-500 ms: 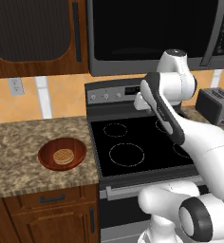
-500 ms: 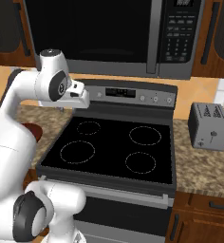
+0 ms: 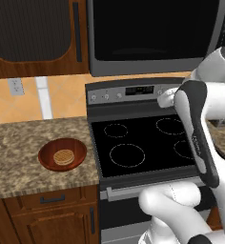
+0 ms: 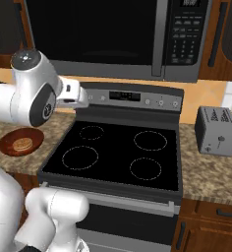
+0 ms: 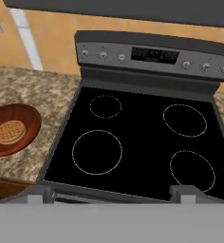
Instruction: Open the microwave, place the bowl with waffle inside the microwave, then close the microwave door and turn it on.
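gripper [image 5: 107,193] jaws spread wide, empty, hovering above near edge of stove [image 5: 142,142]. bowl [image 5: 9,129] with waffle [image 5: 10,132] on granite counter [image 3: 19,157], left of stove, well apart from gripper. microwave [image 4: 113,34] above stove, door shut.

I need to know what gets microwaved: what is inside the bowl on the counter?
The bowl holds one round waffle lying flat in its middle. The part of the bowl's floor under the waffle is covered, so that cannot be seen.

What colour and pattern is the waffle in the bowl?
Tan with a fine grid pattern; the waffle sits in the reddish-brown bowl, clearest in the hand view.
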